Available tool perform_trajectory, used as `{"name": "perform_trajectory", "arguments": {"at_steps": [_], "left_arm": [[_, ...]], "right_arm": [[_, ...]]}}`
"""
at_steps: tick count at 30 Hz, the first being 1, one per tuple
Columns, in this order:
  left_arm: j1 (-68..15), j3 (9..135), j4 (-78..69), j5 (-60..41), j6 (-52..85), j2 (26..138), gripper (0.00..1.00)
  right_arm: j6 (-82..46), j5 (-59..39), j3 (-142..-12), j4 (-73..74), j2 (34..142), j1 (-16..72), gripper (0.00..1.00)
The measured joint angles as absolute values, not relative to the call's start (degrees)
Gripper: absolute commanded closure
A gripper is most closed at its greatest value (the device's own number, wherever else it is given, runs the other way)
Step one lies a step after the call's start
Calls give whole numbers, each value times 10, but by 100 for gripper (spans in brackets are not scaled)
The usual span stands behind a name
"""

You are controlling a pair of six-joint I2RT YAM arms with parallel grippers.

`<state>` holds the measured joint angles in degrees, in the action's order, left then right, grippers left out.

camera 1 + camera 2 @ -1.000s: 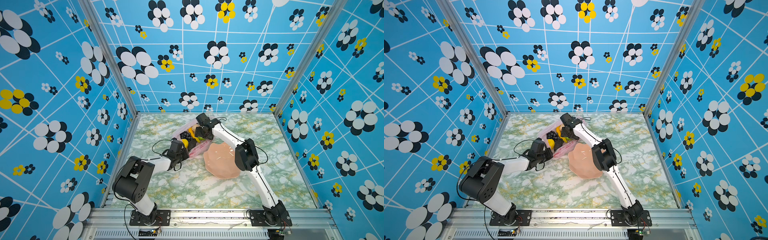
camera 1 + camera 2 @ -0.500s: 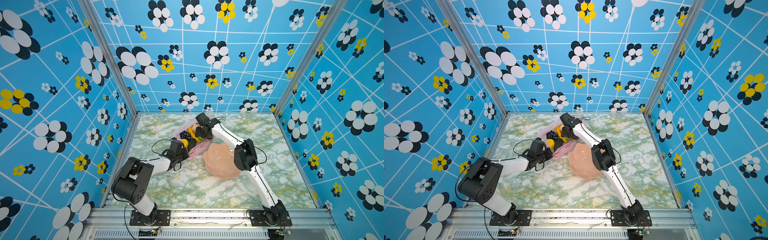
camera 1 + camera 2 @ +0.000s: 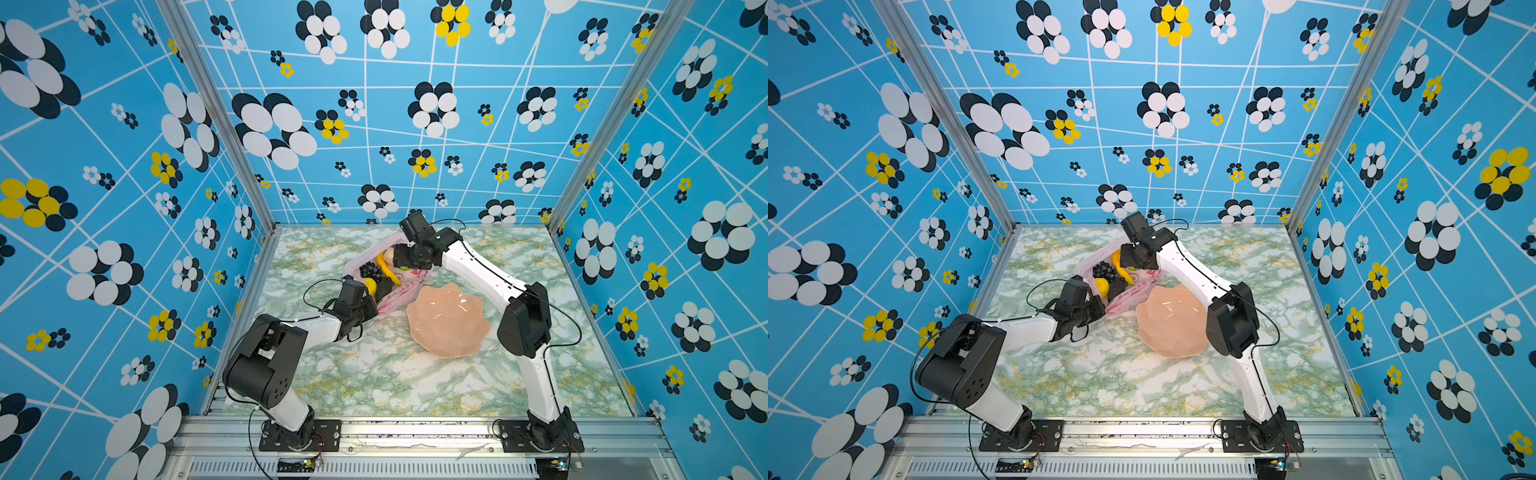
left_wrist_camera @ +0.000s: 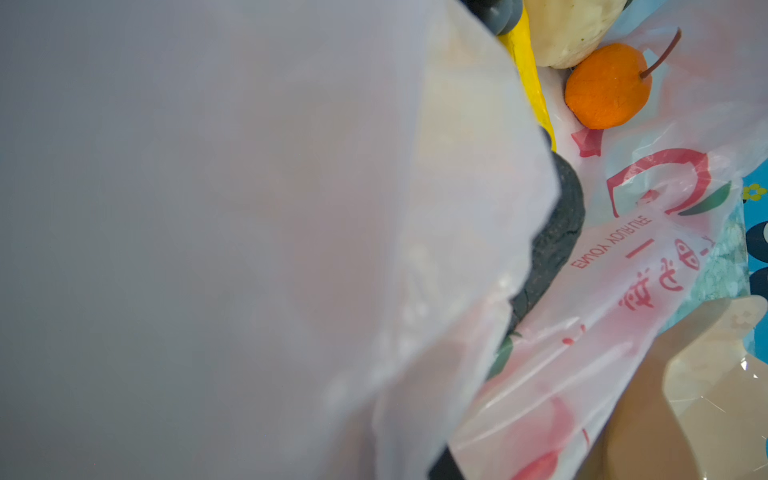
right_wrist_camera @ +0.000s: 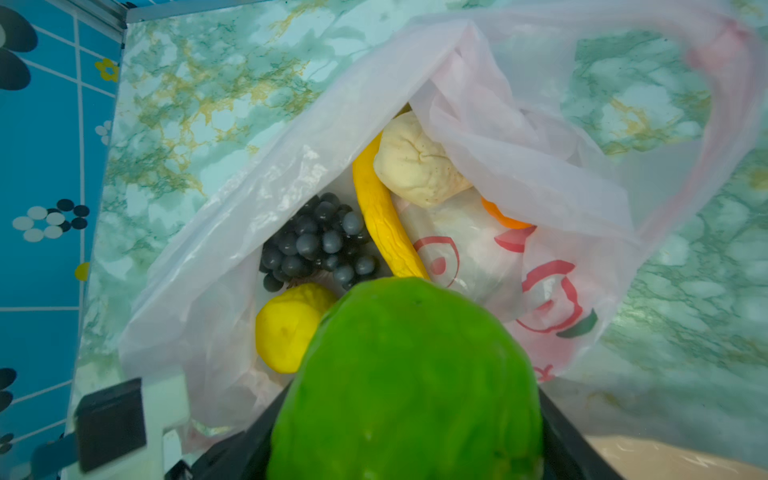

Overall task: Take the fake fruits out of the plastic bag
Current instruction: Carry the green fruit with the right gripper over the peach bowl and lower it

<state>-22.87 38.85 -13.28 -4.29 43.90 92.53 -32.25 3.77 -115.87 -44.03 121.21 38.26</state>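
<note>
The pink plastic bag (image 3: 405, 286) lies open at the back middle of the table in both top views, next to the dish. My left gripper (image 3: 370, 309) is shut on the bag's near edge, and bag film (image 4: 291, 208) fills most of the left wrist view. My right gripper (image 3: 401, 259) is over the bag's mouth, shut on a green fruit (image 5: 407, 374). Inside the bag lie black grapes (image 5: 320, 245), a banana (image 5: 384, 220), a beige fruit (image 5: 415, 166), a yellow fruit (image 5: 286, 328), a small orange fruit (image 4: 606, 87) and a dark fruit (image 4: 552, 241).
A peach-pink wavy-edged dish (image 3: 446, 322) sits on the marble table (image 3: 374, 382) just right of the bag, under the right arm's forearm. Blue flowered walls close in the left, back and right sides. A metal rail runs along the front edge.
The right gripper has risen a little over the bag with the green fruit, and its elbow has shifted right. The left arm has stayed still on the bag's edge.
</note>
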Motion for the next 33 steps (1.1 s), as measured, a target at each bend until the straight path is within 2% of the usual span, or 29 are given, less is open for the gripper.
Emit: {"name": "perform_trajectory", "arguments": {"at_steps": [8,15,23,33], "left_arm": [[-229,389,-132,-43,437,925,91],[-229,389,-131,-43,437,925,91],[-229,389,-129,-43,437,926,91],[-229,389,-126,-43,435,926,91]], "right_arm": [[-319,26,-935,-398,1053,383,37],[-321,21,-768,-383,976,383,38],[-339,8,-652,-336,965,382,37],[-352,-16,-632,-281,992,347,37]]}}
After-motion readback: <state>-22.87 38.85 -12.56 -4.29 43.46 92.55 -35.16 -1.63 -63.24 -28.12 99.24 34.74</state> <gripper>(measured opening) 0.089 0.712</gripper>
